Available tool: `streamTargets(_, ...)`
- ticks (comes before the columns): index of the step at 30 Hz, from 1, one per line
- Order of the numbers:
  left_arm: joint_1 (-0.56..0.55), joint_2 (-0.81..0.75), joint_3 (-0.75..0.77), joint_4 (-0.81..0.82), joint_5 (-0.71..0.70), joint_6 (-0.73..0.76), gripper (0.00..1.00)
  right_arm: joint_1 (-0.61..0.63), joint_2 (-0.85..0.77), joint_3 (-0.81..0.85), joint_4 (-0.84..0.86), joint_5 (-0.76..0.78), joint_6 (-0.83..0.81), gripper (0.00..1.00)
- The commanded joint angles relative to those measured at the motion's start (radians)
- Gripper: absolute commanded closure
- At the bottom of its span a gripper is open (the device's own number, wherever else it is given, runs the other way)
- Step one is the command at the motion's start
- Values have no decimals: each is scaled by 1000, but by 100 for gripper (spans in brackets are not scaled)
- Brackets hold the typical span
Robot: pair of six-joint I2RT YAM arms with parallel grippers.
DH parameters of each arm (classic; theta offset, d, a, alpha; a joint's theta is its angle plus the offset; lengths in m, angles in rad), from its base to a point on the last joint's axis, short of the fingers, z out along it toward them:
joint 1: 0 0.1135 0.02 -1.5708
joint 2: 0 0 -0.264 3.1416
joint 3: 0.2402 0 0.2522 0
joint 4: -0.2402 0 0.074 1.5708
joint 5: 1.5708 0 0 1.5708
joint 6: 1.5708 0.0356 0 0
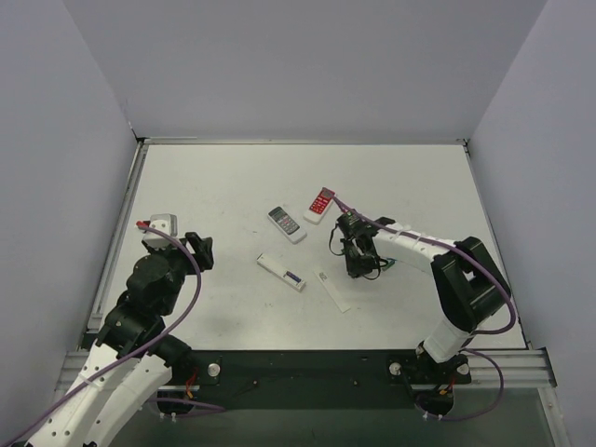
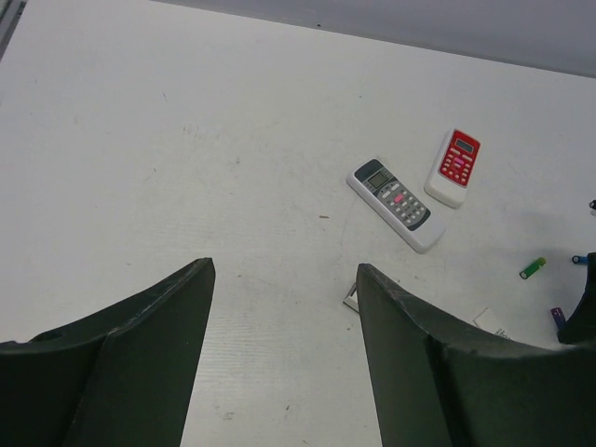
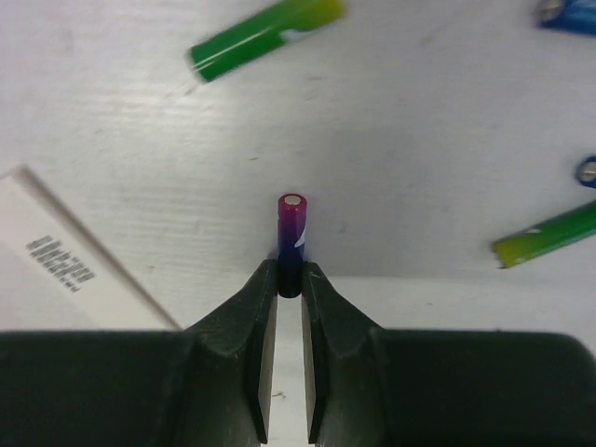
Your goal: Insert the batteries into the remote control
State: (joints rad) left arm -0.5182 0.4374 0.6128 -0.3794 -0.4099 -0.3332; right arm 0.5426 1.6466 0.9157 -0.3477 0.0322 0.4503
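Our right hand [image 3: 290, 279] is closed to a narrow slit on the purple battery [image 3: 292, 222]. It pinches only the near end, so most of the cell sticks out past the fingertips. We cannot tell from the wrist view whether it is off the surface [image 3: 400, 130] yet.

The other batteries lie loose around it. A green battery [image 3: 264, 35] is ahead to the left, another green one [image 3: 549, 235] is off to the right, and two blue ones are cut by the right edge. The white remote [image 1: 280, 272] lies to the left of this hand, apart from it.

Our left hand [image 2: 285, 270] stands wide open and holds nothing. It is parked well away, facing the grey remote [image 2: 396, 200] and the red remote [image 2: 453, 166].

We judge these cells to be light, rigid and smooth-skinned. Being round, they will roll at a nudge and can pivot or squirt out of a pinch. An end grip like this one gives little hold against twisting. A hold across the middle of the barrel, pads flat on both sides, would be steadier. It would also leave both ends free to seat against the contacts. Crushing is not a worry, but pressing one in at an angle is.
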Motion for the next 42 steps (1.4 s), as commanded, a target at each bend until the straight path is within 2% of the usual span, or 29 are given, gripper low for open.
streamTargets(1, 26, 1, -4, 13, 31, 0, 27, 69, 45, 57, -102, -8, -48, 96)
streamTargets(9, 44, 4, -5, 13, 39, -6, 27, 68, 64, 43, -123, 71, 71, 93)
streamTargets(13, 53, 7, -5, 11, 49, -10, 27, 72, 58, 29, -116, 54, 94, 73)
streamTargets(16, 61, 7, -7, 13, 56, -13, 27, 72, 30, 9, -96, 9, 103, 68)
streamTargets(32, 84, 4, -12, 16, 77, -21, 27, 71, 42, -21, 64, -228, 172, 68)
streamTargets(42, 107, 6, -13, 22, 97, -26, 27, 68, 74, -17, 196, -209, 202, 68)
